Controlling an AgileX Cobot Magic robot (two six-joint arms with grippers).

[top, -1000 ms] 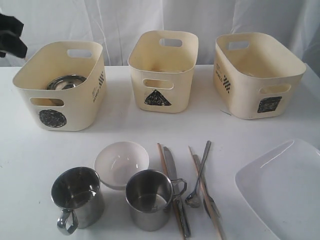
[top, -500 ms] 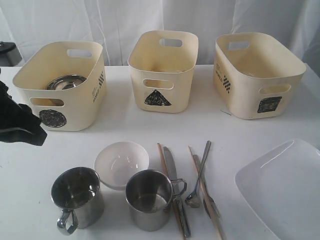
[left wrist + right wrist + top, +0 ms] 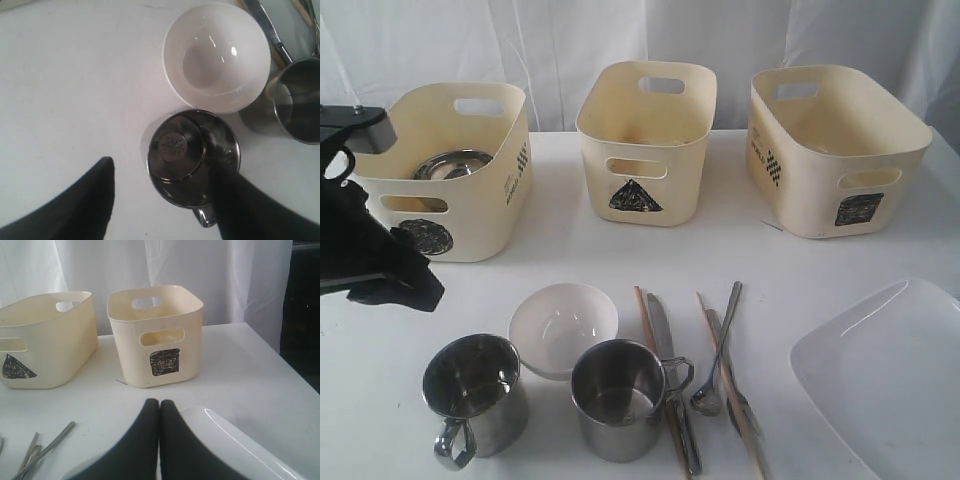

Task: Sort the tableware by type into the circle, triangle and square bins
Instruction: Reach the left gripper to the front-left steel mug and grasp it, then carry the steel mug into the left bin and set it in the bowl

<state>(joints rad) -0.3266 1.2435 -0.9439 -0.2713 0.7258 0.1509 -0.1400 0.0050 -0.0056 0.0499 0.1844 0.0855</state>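
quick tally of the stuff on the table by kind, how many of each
bins: 3
bowls: 2
mugs: 2
plate: 1
steel cutlery: 3
chopsticks: 2
total: 13

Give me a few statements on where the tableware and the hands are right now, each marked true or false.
1. The steel bowl lies in the circle bin. True.
2. The white bowl sits in a bin. False: it stands on the table.
3. The right hand is shut. True.
4. The left hand grips a mug. False: it is open above the mug.
5. The plate is in a bin. False: it lies on the table.
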